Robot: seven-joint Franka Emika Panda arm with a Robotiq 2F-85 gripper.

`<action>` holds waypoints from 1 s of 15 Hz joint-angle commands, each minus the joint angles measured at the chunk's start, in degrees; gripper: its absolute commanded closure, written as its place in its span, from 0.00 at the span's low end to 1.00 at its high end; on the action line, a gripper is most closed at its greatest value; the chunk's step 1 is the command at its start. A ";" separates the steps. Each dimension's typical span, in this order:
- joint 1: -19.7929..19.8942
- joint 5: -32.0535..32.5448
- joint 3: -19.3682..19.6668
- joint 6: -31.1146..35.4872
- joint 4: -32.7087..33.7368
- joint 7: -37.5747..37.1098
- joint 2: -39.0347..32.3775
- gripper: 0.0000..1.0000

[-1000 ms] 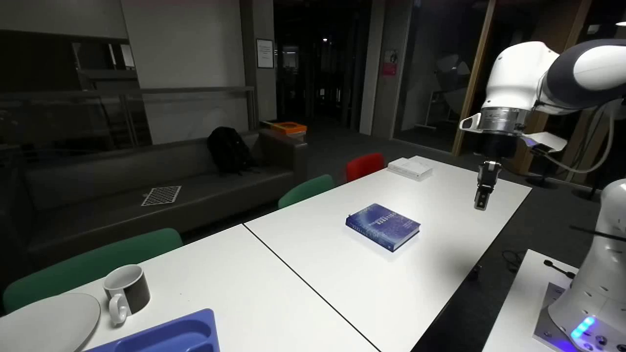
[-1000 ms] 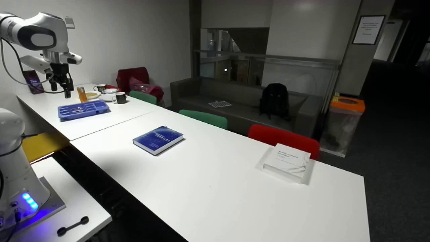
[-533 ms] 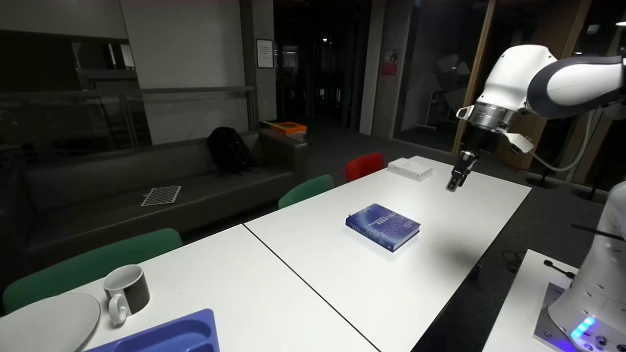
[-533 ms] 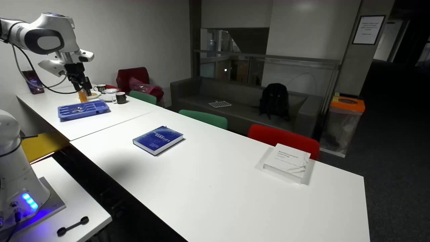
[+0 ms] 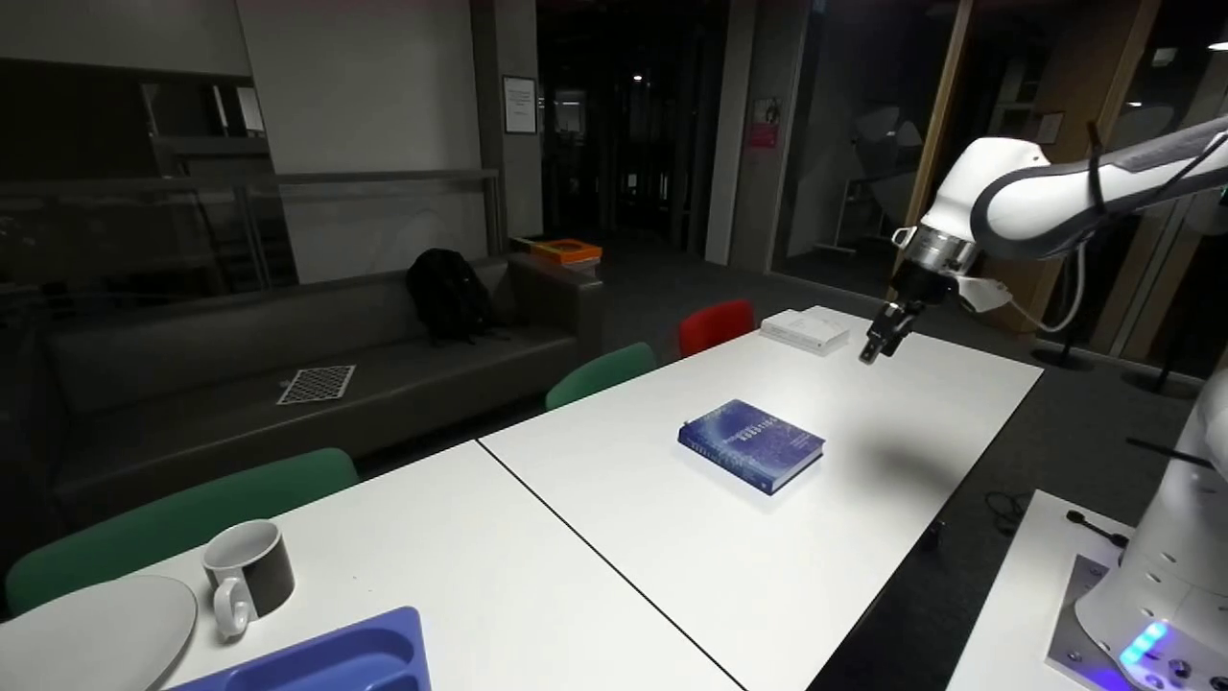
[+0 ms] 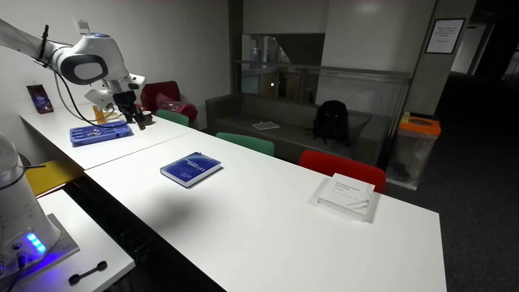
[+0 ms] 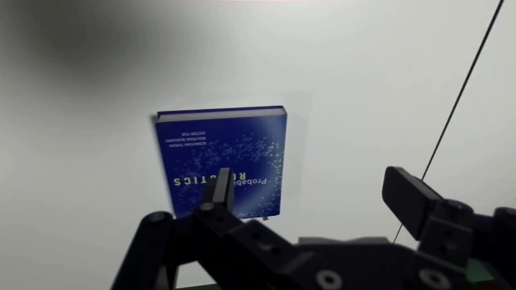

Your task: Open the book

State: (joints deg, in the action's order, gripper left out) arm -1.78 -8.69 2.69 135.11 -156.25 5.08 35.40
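Observation:
The dark blue book [image 5: 753,443] lies flat and closed on the white table, cover up, with white page edges showing. It also shows in an exterior view [image 6: 190,168] and in the wrist view [image 7: 225,149], where its title reads upside down. My gripper [image 7: 308,177] is open with its fingers wide apart and nothing between them. In the wrist view the left finger overlaps the book's cover and hides part of the title; the right finger is over bare table. In both exterior views the gripper [image 5: 881,345] [image 6: 136,121] hangs in the air above table height, apart from the book.
A white book [image 6: 348,194] lies at the table's far end. A bright blue tray [image 6: 101,133], a mug [image 5: 249,573] and a plate [image 5: 96,629] stand on the adjoining table, past a dark seam. Green and red chairs [image 6: 342,168] line the long edge.
The arm has reached further out over the table and the gripper has tilted. It has moved left in one exterior view and right, toward the book, in another. The book has not moved.

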 commanded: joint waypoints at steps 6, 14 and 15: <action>3.24 -1.49 10.94 3.66 1.98 10.05 -7.25 0.00; 3.79 -1.02 10.28 5.37 3.37 9.45 -9.79 0.00; 4.09 -0.83 10.61 5.74 4.12 9.68 -10.72 0.00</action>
State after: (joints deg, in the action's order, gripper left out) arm 1.03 -9.76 13.02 139.08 -154.36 14.44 27.63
